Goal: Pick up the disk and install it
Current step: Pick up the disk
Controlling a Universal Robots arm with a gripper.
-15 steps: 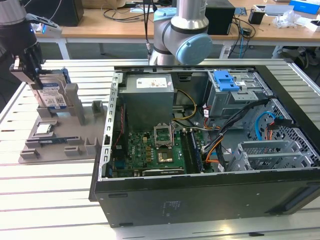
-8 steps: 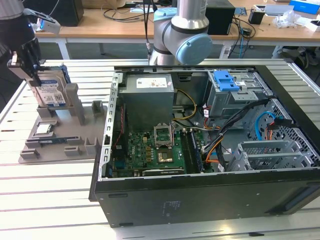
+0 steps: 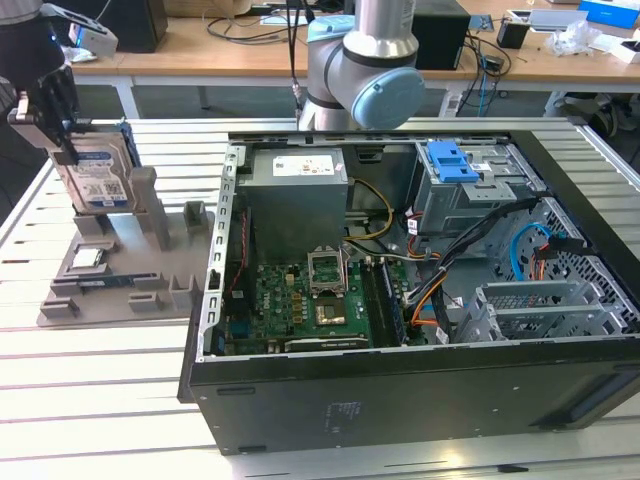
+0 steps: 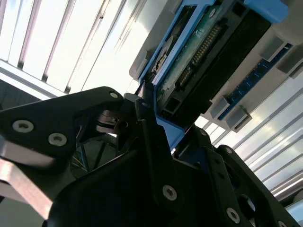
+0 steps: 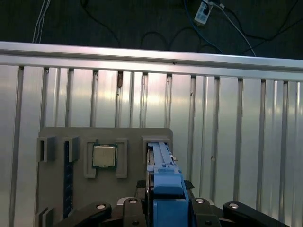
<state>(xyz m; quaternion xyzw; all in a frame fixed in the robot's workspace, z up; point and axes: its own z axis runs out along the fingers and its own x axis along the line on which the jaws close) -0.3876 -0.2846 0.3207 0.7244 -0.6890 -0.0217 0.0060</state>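
Disk (image 3: 100,175) stands on edge in the grey stand (image 3: 150,265), the end effector (image 3: 65,148) clamped on its blue frame: picking up looks to be the step in hand. Beyond lies the open computer case (image 3: 400,390) on the table (image 3: 100,400). Lifting calls for a straight upward pull, clear of the slot.

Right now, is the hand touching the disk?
Touching. In the second wrist view the hand straddles the disk, and one of its black fingers lies flat against the disk's blue frame with no gap showing.
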